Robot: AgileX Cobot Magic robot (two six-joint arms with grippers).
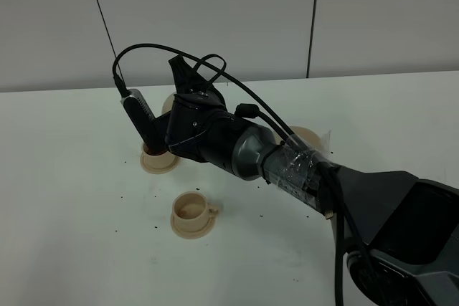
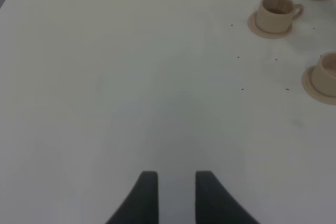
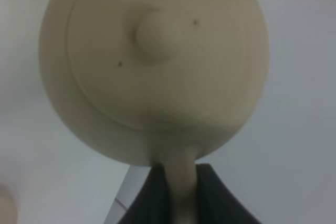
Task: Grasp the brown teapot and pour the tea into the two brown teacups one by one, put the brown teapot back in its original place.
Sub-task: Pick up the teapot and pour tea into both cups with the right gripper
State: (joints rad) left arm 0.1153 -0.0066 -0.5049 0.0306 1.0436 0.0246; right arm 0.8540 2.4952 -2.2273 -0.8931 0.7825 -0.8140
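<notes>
The right fingers [image 3: 215,203] are clamped on the teapot [image 3: 155,61] handle, left of centre, just by the far cup [image 1: 159,160]. The near cup [image 1: 192,214] sits lower down. The left fingers [image 2: 149,195] are parted, empty, over the counter [image 2: 105,77].

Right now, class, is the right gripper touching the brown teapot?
Touching. The right wrist view shows the right gripper closed on the loop handle of the brown teapot, both dark fingers pressed against it with no gap.

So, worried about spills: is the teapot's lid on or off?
On. The right wrist view shows the knobbed lid seated on the brown teapot.
</notes>
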